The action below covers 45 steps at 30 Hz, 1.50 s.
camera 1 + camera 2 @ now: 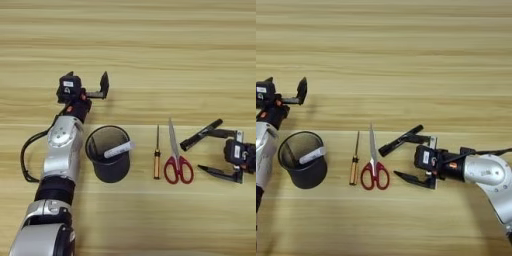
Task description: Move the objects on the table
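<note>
The black marker lies at the tip of the released right claw's far finger; it could be rolled away if nudged. The left claw is held released beyond the mesh pen cup.

- Setting: a robot test bench or lab workstation; only the work surface is visible.
- Surface: light wooden tabletop with horizontal grain, filling both views.
- Equipment: two robot arms reach over the surface.
- Items: desk and bench goods — mesh pen cup, markers, scissors, small screwdriver.
</note>
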Tool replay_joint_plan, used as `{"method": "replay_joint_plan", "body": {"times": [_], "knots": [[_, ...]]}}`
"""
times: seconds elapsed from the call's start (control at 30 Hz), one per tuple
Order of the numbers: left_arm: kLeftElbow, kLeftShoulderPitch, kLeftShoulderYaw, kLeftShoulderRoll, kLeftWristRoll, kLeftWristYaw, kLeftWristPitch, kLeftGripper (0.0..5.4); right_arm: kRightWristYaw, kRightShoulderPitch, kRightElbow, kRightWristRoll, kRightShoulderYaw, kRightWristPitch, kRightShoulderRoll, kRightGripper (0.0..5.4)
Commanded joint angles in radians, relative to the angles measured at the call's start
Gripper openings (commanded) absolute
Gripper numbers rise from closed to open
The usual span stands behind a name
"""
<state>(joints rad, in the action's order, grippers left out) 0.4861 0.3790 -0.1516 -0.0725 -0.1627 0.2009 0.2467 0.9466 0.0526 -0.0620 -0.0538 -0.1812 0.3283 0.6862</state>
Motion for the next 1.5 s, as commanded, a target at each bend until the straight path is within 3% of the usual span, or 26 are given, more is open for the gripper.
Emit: {"method": "replay_joint_plan", "body": {"times": [0.03,0.17,0.6,0.8,1.17,1.2,1.5], "knots": [[0.011,0.020,0.001,-0.008,0.000,0.004,0.006,5.40,0.011,0.022,0.045,-0.073,0.026,-0.029,-0.018,4.84],[0.013,0.021,0.001,-0.009,0.000,0.004,0.006,5.40,0.012,0.036,0.078,-0.148,0.043,-0.061,-0.043,5.35],[0.028,0.028,0.003,-0.006,0.002,0.002,0.011,5.40,0.065,0.059,0.216,-0.384,0.058,-0.233,-0.111,5.38],[0.031,0.029,0.004,-0.004,0.003,0.001,0.012,5.40,0.095,0.063,0.247,-0.403,0.018,-0.283,-0.150,5.38],[0.025,0.026,0.008,0.001,0.004,-0.001,0.013,5.40,0.130,0.071,0.249,-0.365,-0.071,-0.300,-0.202,5.38],[0.024,0.025,0.008,0.002,0.005,-0.002,0.013,5.40,0.131,0.074,0.250,-0.362,-0.075,-0.302,-0.204,5.09],[0.022,0.023,0.015,0.005,0.007,-0.005,0.014,5.40,0.143,0.109,0.254,-0.339,-0.126,-0.315,-0.239,4.15]]}}
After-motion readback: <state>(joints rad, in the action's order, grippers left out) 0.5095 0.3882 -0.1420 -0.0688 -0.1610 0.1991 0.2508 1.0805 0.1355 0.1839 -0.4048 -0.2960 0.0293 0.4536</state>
